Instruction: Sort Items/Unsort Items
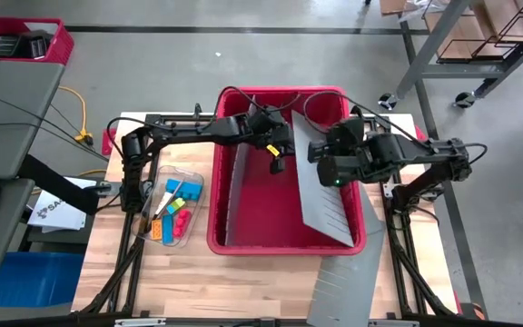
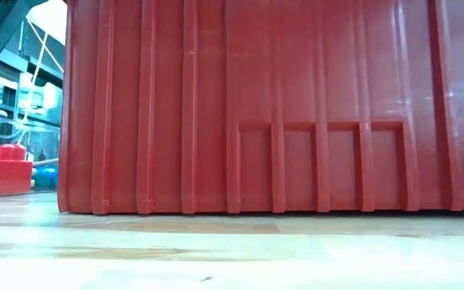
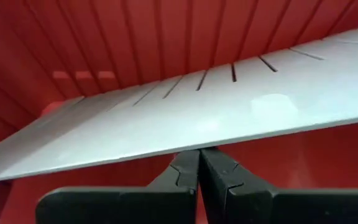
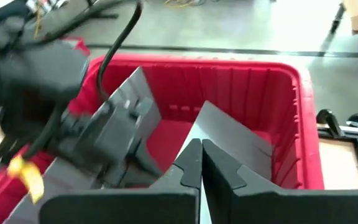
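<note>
Blocks [image 1: 172, 216] in orange, blue, yellow, red and green are lying together in a clear plastic tray [image 1: 194, 176] on the wooden desk [image 1: 234, 282], just beside the left wall of the large red bin [image 1: 289, 243]; a thin dark stick seems to be lying across them, though it is too small to be sure. Both arms are reaching in over the bin. The left end effector [image 1: 277, 164] is hanging inside the bin near its middle, its two fingers [image 3: 185, 174] pressed together with nothing between them, their tips sitting right at the lower edge of a grey slotted divider panel [image 3: 185, 118]. The right end effector [image 4: 201, 163] is hovering over the bin's right half, above a large grey divider panel [image 1: 327, 207] that is leaning tilted across that side; its fingers are likewise together and holding nothing. Another grey panel [image 1: 234, 186] is standing along the bin's left inner wall, and one more grey sheet [image 1: 345, 289] is lying on the desk in front of the bin. From desk height, the bin's ribbed red wall is filling most of the picture, with a red studded block [image 2: 2, 167] sitting to its left.
</note>
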Tool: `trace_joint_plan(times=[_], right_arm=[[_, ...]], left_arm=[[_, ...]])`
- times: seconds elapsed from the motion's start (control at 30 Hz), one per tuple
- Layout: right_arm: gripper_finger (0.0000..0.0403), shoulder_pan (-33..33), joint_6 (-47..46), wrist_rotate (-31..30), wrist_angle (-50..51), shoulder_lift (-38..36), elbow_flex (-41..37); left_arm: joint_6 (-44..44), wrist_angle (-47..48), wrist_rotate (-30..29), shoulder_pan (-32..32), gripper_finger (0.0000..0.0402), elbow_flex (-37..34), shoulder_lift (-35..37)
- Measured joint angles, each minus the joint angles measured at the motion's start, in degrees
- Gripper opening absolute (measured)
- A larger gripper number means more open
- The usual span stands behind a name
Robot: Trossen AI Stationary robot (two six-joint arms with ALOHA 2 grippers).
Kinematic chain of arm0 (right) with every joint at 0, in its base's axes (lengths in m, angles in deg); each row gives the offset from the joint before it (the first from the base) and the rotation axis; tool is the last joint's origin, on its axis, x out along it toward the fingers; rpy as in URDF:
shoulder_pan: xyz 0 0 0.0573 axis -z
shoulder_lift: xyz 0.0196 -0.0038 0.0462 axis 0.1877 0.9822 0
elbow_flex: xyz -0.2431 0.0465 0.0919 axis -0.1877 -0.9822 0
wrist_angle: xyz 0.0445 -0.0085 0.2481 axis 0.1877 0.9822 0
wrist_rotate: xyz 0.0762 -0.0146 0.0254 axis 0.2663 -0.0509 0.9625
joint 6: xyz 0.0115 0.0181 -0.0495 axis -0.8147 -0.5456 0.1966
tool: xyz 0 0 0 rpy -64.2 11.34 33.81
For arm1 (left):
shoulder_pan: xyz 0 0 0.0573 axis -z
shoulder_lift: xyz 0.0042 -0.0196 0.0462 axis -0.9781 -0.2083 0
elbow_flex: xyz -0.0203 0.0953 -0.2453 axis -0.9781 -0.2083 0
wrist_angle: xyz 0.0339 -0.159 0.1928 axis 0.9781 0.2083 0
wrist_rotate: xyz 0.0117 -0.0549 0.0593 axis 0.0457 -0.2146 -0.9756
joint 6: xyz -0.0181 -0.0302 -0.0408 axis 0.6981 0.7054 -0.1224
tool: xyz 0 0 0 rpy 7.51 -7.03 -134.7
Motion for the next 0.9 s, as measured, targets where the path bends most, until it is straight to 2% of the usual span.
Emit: trace_joint_plan(times=[0.13,0.23,0.4,0.6,0.73,0.9], right_arm=[[0.0,-0.13,6.69,0.8,-0.03,-1.43,2.67],[0.0,0.01,13.0,3.94,-0.15,-2.19,5.52],[0.0,0.16,26.68,13.74,-2.5,-3.41,10.36],[0.0006,1.24,29.97,30.86,-1.92,-3.67,17.41],[0.0047,2.02,31.43,39.91,-1.7,-3.61,19.78],[0.0129,2.02,32.19,45.21,-0.93,-2.85,19.37]], left_arm=[[-0.11,0.42,0.16,-1.11,0.0,0.02,0.0],[-0.77,-0.12,0.16,-1.82,0.0,0.02,0.0],[-1.19,-3.91,0.15,-2.55,0.0,0.02,0.0],[-2.86,-9.81,-0.07,-2.19,0.0,0.02,-0.43],[-2.69,-12.64,-1.05,-1.14,0.0,0.09,-1.99],[-2.54,-13.87,-4.06,1.2,0.0,0.07,-3.8]])
